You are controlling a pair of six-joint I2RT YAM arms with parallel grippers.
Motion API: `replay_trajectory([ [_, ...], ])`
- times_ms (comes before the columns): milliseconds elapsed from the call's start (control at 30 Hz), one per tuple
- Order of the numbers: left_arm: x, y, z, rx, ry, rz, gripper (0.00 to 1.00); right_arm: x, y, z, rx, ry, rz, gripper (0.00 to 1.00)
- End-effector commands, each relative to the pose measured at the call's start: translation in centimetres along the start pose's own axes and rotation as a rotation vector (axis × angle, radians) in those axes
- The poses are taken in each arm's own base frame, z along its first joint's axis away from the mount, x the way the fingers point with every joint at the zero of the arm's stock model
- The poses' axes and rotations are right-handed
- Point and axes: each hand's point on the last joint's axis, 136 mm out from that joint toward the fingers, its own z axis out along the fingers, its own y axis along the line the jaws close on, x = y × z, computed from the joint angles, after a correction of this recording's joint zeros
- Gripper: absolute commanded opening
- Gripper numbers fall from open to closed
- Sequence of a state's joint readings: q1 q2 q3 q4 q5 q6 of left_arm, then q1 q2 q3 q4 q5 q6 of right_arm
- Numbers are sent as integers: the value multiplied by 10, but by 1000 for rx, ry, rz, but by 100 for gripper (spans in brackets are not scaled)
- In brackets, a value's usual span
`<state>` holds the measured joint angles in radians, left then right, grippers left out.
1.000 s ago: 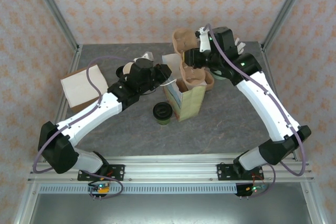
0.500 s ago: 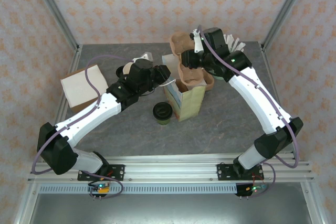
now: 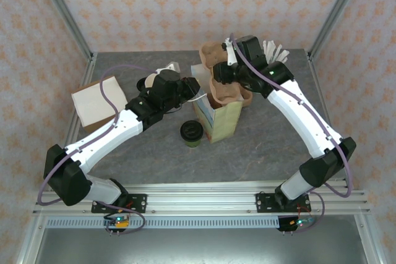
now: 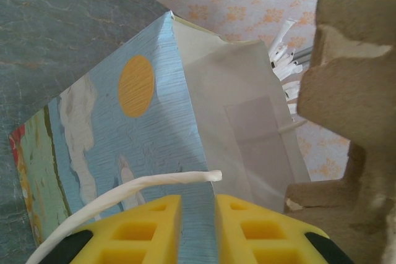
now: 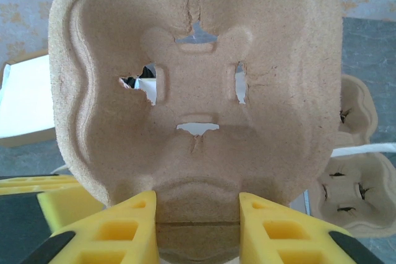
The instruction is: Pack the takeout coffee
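Bright, even light from above; soft, faint shadows on the counter (image 3: 247, 153). Top view sharp; close wrist views slightly soft.

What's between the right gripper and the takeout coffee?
The paper bag, with the pulp carrier at its mouth, stands between the right gripper and the takeout coffee, in the top view.

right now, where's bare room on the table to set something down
Bare table lies right of the paper bag, up to the right arm, and along the near edge in front of the lidded coffee cup. The back middle is crowded with the bag and pulp cup carriers.
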<state>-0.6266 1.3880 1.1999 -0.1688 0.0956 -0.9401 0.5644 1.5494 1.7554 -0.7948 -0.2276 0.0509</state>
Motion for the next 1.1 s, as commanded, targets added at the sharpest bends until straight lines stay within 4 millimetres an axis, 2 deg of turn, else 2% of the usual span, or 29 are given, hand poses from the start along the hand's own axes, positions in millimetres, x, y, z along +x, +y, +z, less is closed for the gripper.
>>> replay_trajectory([
  [0, -2, 7, -3, -28, -20, 21, 21, 4, -4, -2, 26, 4, -16, 32],
  [833, -3, 6, -1, -30, -16, 27, 19, 9, -1, -9, 26, 10, -19, 32],
  [1067, -5, 7, -1, -36, -20, 35, 19, 13, -6, -7, 50, 18, -19, 31],
])
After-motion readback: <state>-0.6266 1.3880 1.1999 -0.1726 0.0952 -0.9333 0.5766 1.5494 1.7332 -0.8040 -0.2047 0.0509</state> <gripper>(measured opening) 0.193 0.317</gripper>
